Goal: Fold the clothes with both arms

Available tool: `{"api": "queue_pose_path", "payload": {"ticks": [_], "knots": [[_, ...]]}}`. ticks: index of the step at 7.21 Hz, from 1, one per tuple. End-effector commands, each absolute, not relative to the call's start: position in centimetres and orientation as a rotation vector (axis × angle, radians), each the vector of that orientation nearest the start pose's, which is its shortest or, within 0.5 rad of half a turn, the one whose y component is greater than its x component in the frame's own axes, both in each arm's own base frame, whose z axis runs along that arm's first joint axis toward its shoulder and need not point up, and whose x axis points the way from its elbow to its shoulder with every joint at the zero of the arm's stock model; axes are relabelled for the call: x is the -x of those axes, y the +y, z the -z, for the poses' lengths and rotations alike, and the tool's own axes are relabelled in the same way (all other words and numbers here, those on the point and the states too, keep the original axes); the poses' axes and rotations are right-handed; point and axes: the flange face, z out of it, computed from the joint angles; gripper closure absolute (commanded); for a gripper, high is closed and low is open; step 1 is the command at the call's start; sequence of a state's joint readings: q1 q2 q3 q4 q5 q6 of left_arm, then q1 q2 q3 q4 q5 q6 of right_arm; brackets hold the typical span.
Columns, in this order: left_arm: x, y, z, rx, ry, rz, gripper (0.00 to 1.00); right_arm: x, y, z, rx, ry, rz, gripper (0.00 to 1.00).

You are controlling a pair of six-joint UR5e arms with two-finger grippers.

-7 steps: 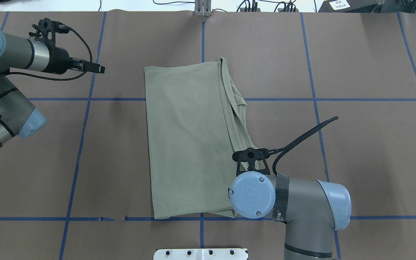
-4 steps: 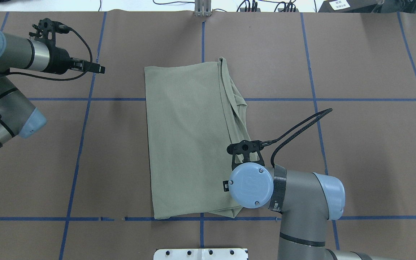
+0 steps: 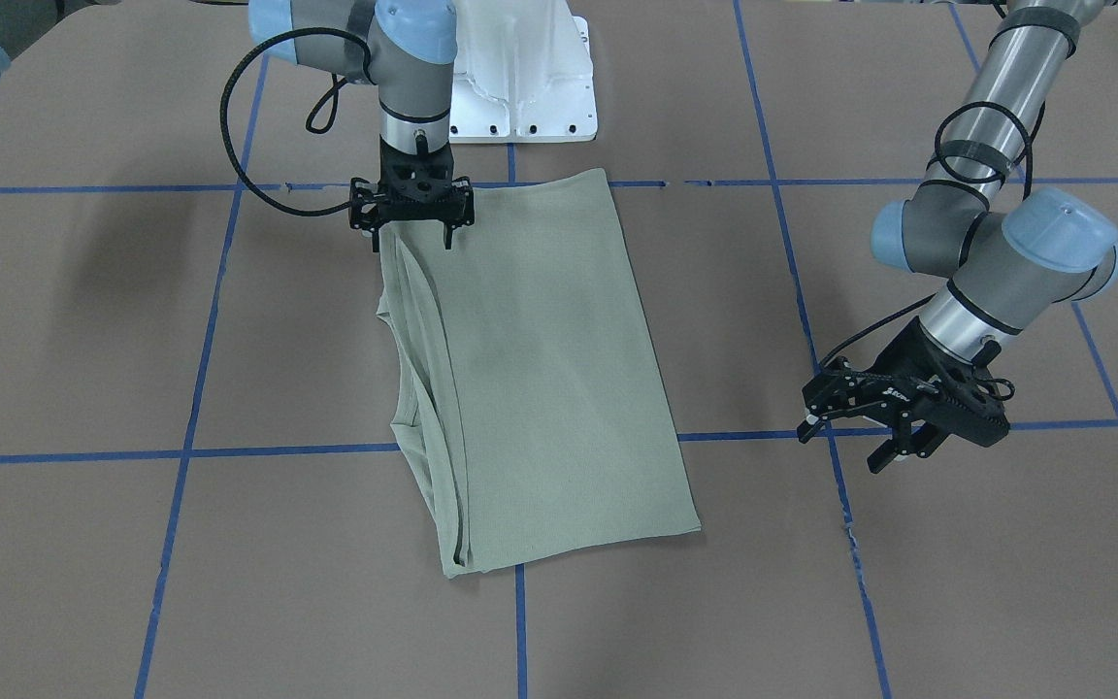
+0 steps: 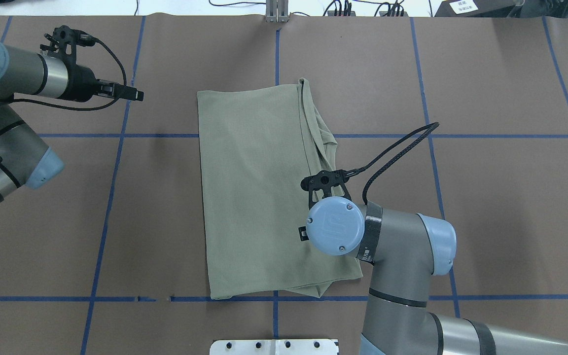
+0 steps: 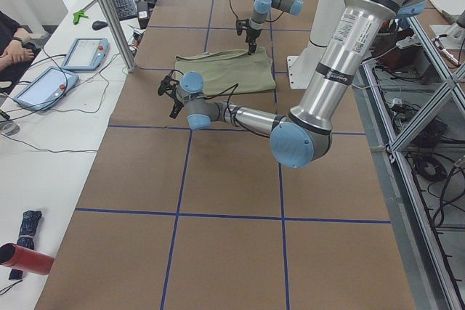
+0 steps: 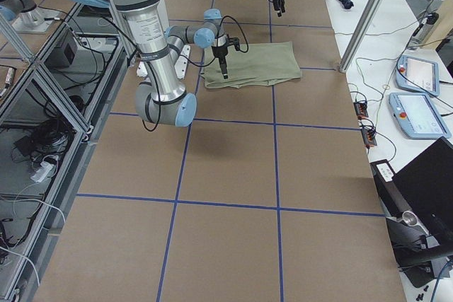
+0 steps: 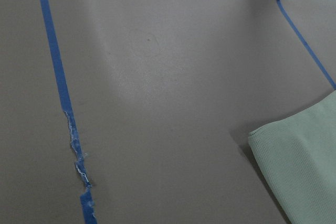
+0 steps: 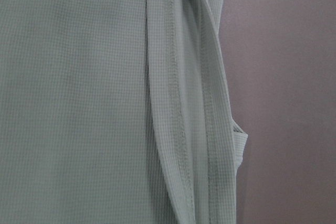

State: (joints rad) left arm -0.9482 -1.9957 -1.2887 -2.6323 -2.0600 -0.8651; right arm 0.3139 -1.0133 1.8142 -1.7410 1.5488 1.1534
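The pale sage-green shirt (image 4: 254,187) lies folded lengthwise on the brown table, with layered sleeve and hem edges along its right side (image 8: 178,129). It also shows in the front-facing view (image 3: 540,369). My right gripper (image 3: 411,233) points straight down over the shirt's near right edge. Its jaws are open and straddle the layered edge, and I cannot tell if they touch the cloth. In the overhead view my right wrist (image 4: 336,231) hides it. My left gripper (image 3: 845,447) is open and empty, hovering over bare table left of the shirt (image 4: 133,93). The shirt's far left corner (image 7: 310,161) shows in the left wrist view.
The white pedestal plate (image 4: 274,346) sits at the table's near edge, just in front of the shirt. Blue tape lines (image 4: 111,197) grid the brown table cover. A metal bracket (image 4: 276,12) stands at the far edge. Tablets and cables (image 5: 83,52) lie on a side bench.
My right arm has moved away from the robot along the shirt's right edge, uncovering the shirt's near right corner. The left arm and the shirt have not moved.
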Motion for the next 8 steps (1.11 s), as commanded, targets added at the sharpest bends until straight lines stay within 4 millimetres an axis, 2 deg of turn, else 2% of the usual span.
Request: {"api": "queue_pose_path", "payload": {"ticks": [1, 2, 6, 8], "knots": [[-32.9, -60.3, -43.2, -0.573, 1.110, -0.086, 0.00, 57.8, -33.3, -27.8, -0.250, -0.579, 0.100, 0.00], [-32.9, -60.3, -43.2, -0.573, 1.110, -0.086, 0.00, 57.2, -34.3, -27.7, -0.244, -0.577, 0.104, 0.00], [-33.1, -60.2, -43.2, -0.571, 1.111, -0.088, 0.00, 55.5, -36.2, -29.6, -0.204, -0.464, 0.108, 0.00], [-33.1, -60.2, -43.2, -0.572, 1.111, -0.090, 0.00, 53.1, -38.8, -30.5, -0.192, -0.411, 0.101, 0.00]]}}
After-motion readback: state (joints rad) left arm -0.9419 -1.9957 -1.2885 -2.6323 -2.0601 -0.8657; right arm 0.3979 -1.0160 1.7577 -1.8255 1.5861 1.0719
